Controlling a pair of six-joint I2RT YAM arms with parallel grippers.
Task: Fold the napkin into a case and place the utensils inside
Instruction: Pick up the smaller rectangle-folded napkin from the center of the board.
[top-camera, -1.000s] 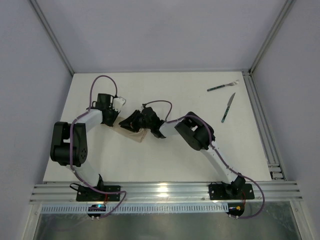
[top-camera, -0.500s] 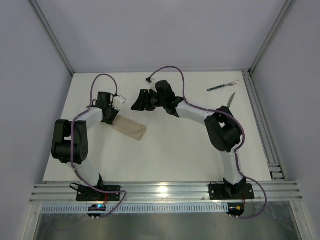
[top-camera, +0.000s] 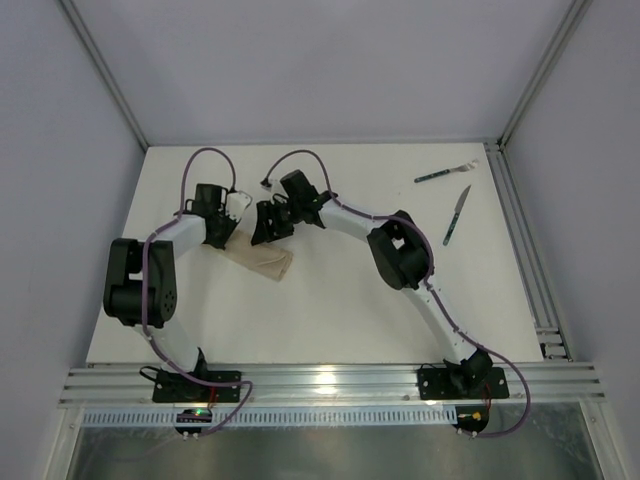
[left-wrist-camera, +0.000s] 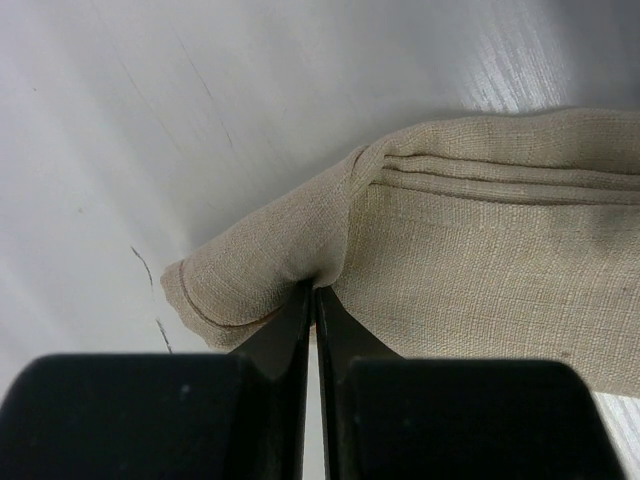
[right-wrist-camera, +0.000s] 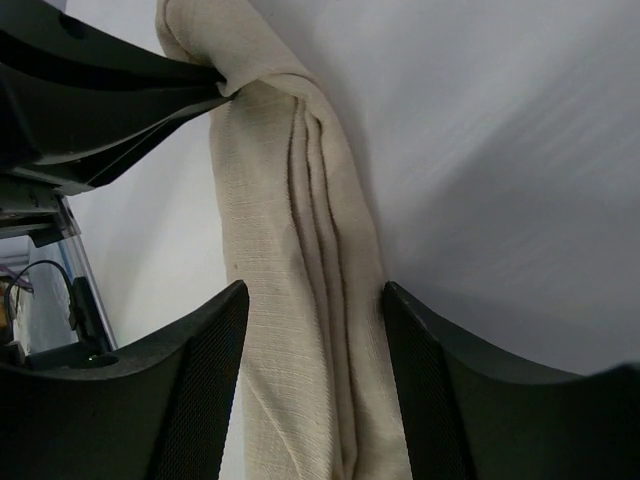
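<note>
Napkin (top-camera: 265, 262), folded to a narrow strip, lies left-centre on table (top-camera: 330, 320); left gripper (left-wrist-camera: 312, 300) pinches its end, anchoring it; right gripper (right-wrist-camera: 312, 292) hangs spread over it, probably for next fold.

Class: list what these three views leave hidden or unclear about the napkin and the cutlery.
- Top external: the napkin has its upper-left end hidden under the left gripper. The fork and knife are too small for detail.
- Left wrist: the napkin runs off the right edge.
- Right wrist: the napkin's lower end is cut by the bottom edge, between the open right gripper.
</note>
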